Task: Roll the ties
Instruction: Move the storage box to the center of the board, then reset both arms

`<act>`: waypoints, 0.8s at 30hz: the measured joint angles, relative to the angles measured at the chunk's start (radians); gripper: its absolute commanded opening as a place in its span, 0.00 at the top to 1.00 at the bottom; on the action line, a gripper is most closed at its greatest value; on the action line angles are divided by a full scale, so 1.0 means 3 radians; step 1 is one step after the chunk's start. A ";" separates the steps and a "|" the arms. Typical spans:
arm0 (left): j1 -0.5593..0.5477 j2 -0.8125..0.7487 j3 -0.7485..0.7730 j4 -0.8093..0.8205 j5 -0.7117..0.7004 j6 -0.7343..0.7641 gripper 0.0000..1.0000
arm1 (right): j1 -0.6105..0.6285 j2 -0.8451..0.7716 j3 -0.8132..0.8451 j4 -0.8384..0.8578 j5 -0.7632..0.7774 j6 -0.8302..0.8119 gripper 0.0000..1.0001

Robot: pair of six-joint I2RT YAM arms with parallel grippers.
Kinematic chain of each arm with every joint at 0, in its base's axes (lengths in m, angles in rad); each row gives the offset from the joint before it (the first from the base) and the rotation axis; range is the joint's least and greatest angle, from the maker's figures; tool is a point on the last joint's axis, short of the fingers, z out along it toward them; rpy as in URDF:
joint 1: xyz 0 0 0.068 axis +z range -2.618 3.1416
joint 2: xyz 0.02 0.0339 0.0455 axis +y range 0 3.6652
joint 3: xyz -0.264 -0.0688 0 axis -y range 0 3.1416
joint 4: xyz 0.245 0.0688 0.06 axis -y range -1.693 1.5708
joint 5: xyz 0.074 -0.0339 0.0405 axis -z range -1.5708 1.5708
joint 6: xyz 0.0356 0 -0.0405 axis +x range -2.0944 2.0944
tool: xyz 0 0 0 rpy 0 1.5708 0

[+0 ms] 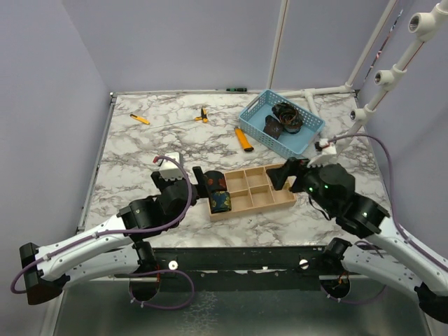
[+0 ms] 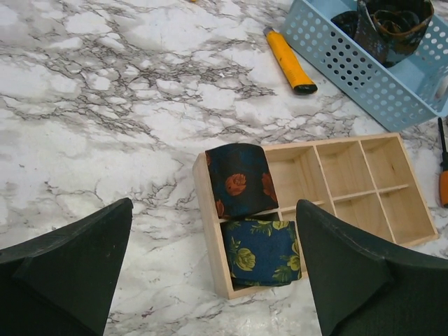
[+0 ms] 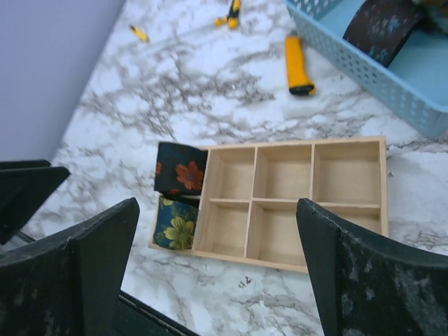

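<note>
Two rolled ties sit in the left end compartments of a wooden tray (image 1: pixel 269 199). The dark tie with red-orange flowers (image 1: pixel 215 183) (image 2: pixel 238 180) (image 3: pixel 180 168) is in the far one. In the near one is the navy tie with yellow-green flowers (image 1: pixel 222 201) (image 2: pixel 262 252) (image 3: pixel 175 224). My left gripper (image 1: pixel 198 176) (image 2: pixel 215 204) hovers open just left of the tray, holding nothing. Over the tray's right end my right gripper (image 1: pixel 285 173) (image 3: pixel 217 204) is open and empty too.
A blue basket (image 1: pixel 306 143) (image 2: pixel 364 70) at the back right holds more dark ties (image 1: pixel 287 115) (image 3: pixel 381 24). An orange-handled cutter (image 1: pixel 243 138) (image 2: pixel 288 61) lies between basket and tray. Small orange tools (image 1: pixel 140 118) lie at the far left.
</note>
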 measured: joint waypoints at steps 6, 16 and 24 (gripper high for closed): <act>0.0000 0.0243 0.0113 -0.0211 -0.0245 -0.0456 0.01 | 0.0000 -0.1001 -0.0605 0.0470 0.0254 0.0131 0.00; 0.0000 0.0594 0.0512 -0.0947 -0.0505 -0.1564 0.01 | 0.0000 -0.0917 -0.0755 0.0354 0.0787 0.0370 0.00; 0.0443 0.1021 0.0926 -0.0757 -0.0394 -0.0825 0.01 | -0.0013 -0.0384 -0.0824 0.0305 0.0776 0.0482 0.00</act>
